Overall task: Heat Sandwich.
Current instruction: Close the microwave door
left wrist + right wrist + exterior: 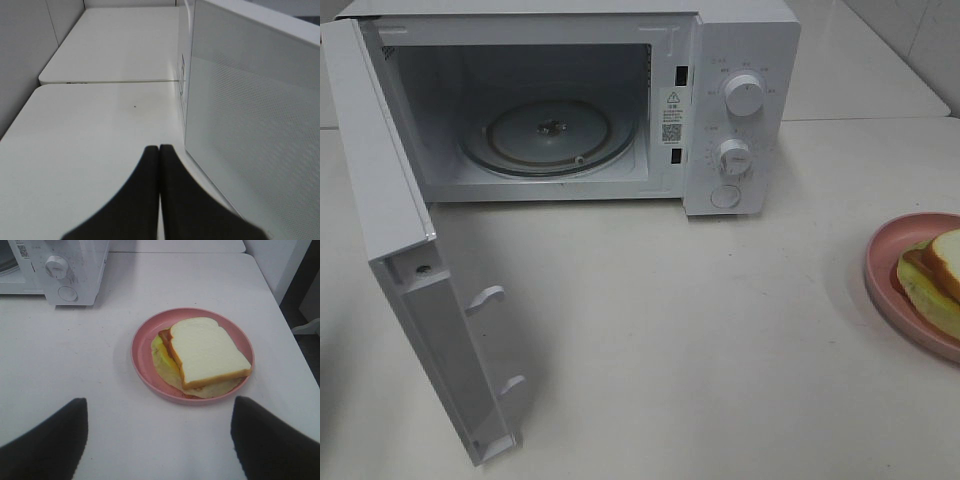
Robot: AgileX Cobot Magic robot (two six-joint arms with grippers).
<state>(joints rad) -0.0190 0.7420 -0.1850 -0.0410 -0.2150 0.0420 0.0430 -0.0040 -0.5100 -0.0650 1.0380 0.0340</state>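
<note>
Exterior high view, microwave (740, 110) door (410, 290) open, sandwich (202, 352) on pink plate (142, 347), left tool (159, 150) clenched empty, right tool (159, 440) released.

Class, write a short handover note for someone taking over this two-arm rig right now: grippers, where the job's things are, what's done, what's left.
Left gripper: shut, empty, beside the open white microwave door.
Right gripper: open, empty, black fingers apart, facing the plate without touching it.
White-bread sandwich with lettuce: on the round pink plate, on the white table to the right of the white microwave.
Done: door open; glass turntable bare.
Left: put the sandwich inside, close the door, start heating.
</note>
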